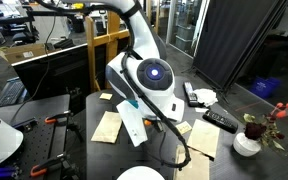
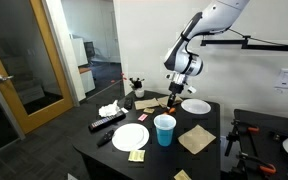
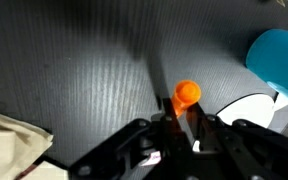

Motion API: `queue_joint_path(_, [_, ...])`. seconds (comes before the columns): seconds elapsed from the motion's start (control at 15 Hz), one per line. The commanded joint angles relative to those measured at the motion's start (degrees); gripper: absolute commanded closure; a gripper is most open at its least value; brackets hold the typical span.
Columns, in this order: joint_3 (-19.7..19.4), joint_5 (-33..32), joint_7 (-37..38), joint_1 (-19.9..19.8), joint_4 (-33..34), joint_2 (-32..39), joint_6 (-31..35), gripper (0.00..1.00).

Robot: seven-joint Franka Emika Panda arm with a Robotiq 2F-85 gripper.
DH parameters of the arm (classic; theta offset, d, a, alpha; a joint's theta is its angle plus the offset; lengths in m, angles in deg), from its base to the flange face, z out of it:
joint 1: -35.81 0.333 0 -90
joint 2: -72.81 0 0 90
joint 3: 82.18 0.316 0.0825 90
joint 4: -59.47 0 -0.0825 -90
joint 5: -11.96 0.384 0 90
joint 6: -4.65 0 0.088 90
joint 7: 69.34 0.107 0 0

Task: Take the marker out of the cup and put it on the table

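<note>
Dark table (image 3: 74, 70) bears plates (image 2: 130, 137), napkins (image 2: 196, 139); fingers (image 3: 200, 125) pinch marker (image 3: 187, 93) near cup (image 3: 279, 55).

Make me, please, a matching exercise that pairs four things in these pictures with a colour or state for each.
Things:
1. marker
2. cup
3. plate
4. vase

Colours or states:
A. light blue, standing upright
B. holds flowers
C. orange, clamped in the gripper
D. white, flat and round

Pairs: 1-C, 2-A, 3-D, 4-B.
</note>
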Motion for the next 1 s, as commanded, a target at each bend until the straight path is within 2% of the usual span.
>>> queue_joint_path(0.0, [0.86, -1.85, 1.18, -0.96, 1.57, 1.19, -0.26, 0.95])
queue_joint_path(0.07, [0.79, -2.46, 1.61, -0.85, 1.64, 1.37, -0.30, 0.72])
queue_joint_path(0.13, [0.78, -2.87, 1.94, -0.80, 1.65, 1.32, -0.32, 0.55])
queue_joint_path(0.6, [1.51, -4.96, 1.86, -0.56, -0.56, -2.54, 0.42, 0.04])
queue_joint_path(0.67, [1.61, -5.32, 1.85, -0.35, -1.26, -3.79, 0.62, 0.00])
queue_joint_path(0.93, [1.72, -7.42, 2.62, 0.52, -3.97, -9.30, 0.34, 0.00])
